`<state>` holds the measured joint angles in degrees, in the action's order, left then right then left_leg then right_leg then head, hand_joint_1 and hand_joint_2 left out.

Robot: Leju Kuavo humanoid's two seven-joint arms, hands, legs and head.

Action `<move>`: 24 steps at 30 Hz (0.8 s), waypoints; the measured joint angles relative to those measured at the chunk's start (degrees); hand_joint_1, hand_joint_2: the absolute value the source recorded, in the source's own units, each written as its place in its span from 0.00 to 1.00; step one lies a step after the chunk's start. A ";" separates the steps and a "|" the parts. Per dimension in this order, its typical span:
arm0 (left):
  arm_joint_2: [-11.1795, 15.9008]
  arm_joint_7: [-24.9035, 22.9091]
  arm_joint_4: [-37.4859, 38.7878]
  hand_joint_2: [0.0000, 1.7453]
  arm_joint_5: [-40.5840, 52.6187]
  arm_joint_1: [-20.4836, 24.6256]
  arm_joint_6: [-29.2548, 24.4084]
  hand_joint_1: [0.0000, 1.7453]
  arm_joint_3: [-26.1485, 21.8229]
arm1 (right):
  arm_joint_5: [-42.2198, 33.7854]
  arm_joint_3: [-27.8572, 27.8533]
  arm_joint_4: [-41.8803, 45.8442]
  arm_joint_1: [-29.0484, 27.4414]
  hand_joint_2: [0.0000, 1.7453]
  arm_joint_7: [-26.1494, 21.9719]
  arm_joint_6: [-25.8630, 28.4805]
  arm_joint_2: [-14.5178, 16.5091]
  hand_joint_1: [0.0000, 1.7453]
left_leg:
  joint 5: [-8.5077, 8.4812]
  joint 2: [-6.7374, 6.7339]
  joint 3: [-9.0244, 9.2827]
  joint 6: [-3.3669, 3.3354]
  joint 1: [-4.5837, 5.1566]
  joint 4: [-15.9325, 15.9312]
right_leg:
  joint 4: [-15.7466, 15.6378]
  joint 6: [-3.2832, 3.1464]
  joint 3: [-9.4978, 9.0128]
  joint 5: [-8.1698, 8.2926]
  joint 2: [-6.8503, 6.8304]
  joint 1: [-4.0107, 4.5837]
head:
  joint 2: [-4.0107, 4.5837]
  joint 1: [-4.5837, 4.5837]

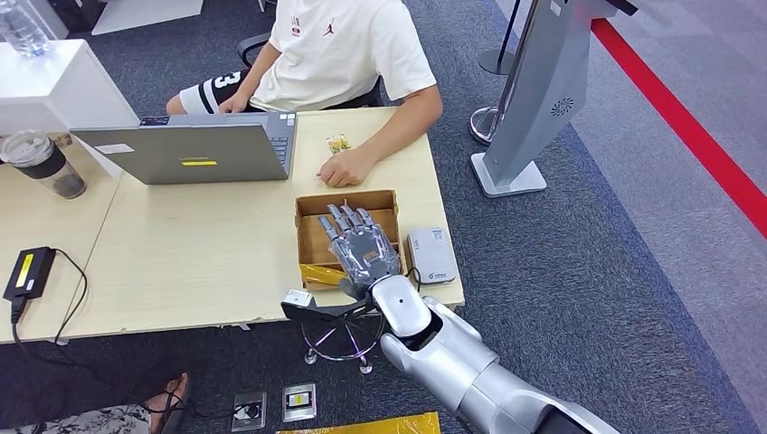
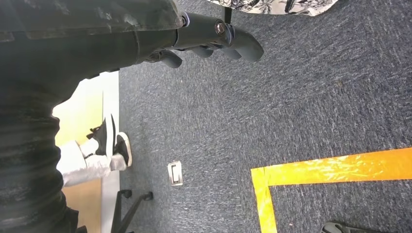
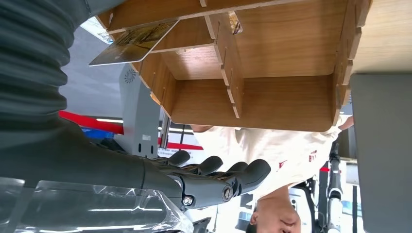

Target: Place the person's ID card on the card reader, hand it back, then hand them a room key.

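My right hand (image 1: 360,246) hovers flat over a wooden divided box (image 1: 348,195) at the table's near right, fingers stretched out and holding nothing. Yellow tape runs along the box's near edge, just beside the hand's heel. In the right wrist view a dark picture card (image 3: 131,46) sticks out of the box (image 3: 272,102), apart from my fingers (image 3: 218,172). A white card reader (image 1: 430,256) lies right of the box. The person's hand (image 1: 344,168) rests on the table behind the box. My left hand (image 2: 214,41) hangs over the carpet, holding nothing.
A person in a white T-shirt (image 1: 339,54) sits across the table. A grey laptop (image 1: 194,149) stands at the back left, with a small yellowish item (image 1: 338,143) beside it. A dark cup (image 1: 45,163) and a black device (image 1: 29,271) sit far left. A grey kiosk (image 1: 534,99) stands to the right.
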<state>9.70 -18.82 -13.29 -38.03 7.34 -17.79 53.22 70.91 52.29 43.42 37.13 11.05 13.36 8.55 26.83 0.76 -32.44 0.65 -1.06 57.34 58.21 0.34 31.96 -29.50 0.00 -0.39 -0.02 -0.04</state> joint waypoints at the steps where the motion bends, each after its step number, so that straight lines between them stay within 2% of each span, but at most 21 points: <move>1: -0.03 -0.05 0.00 1.00 0.02 0.00 -0.04 0.00 -0.01 | -0.10 -0.06 -0.27 0.13 1.00 0.14 0.10 0.00 0.00 | 0.00 0.00 0.00 0.00 0.00 0.00 | 0.00 0.00 0.00 0.00 0.00 0.00 | 0.00 0.00; 24: -0.10 -0.17 0.00 1.00 0.44 -0.04 -0.06 0.00 -0.53 | -2.87 -4.00 -5.37 1.67 1.00 2.52 2.15 -1.62 0.00 | 0.00 -0.01 0.01 0.00 0.00 0.01 | 0.00 0.00 0.00 0.00 0.01 0.00 | 0.00 0.01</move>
<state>9.60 -18.99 -13.29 -37.59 7.31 -17.85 52.69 68.04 48.29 38.05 38.80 13.57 15.51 6.93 26.83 0.75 -32.43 0.65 -1.05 57.35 58.21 0.34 31.96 -29.50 0.00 -0.40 -0.02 -0.04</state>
